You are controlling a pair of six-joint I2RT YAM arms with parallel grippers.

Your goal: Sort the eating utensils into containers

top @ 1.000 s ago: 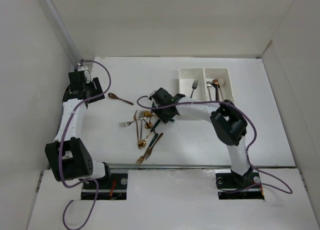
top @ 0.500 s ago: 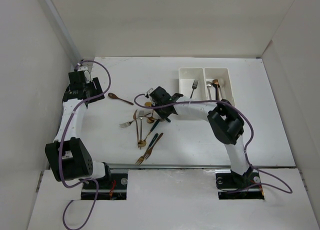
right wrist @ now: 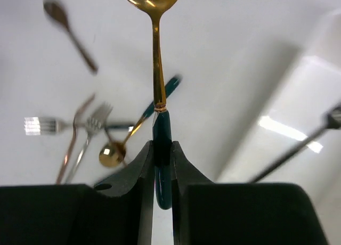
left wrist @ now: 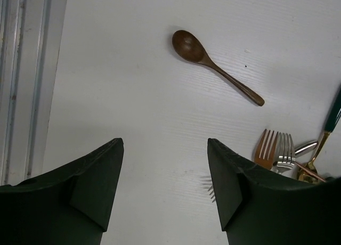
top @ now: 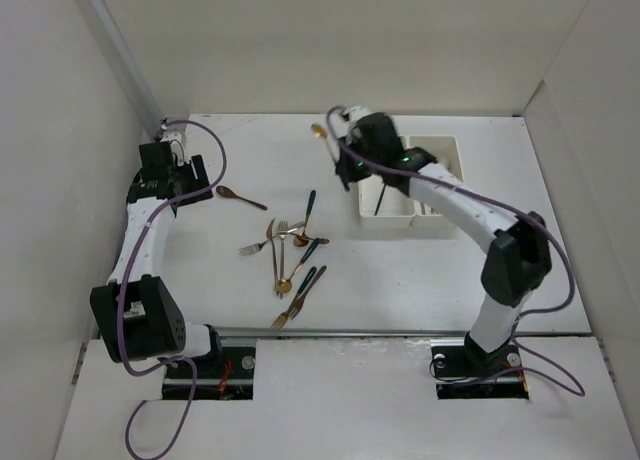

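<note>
Swung off the near pile (top: 290,265), where most utensils are lying loose, the right gripper (right wrist: 162,149) is now working far away. Midway, the left gripper (left wrist: 165,146) is hovering released over a wooden spoon (left wrist: 216,66). Farther, the right one is clenching a green-handled gold spoon (right wrist: 155,53) just left of the containers (top: 392,216) (one fork (top: 380,200) is showing inside).

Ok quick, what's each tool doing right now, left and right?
Left tool: open, holding nothing.
Right tool: shut on the green-handled gold spoon.
</note>
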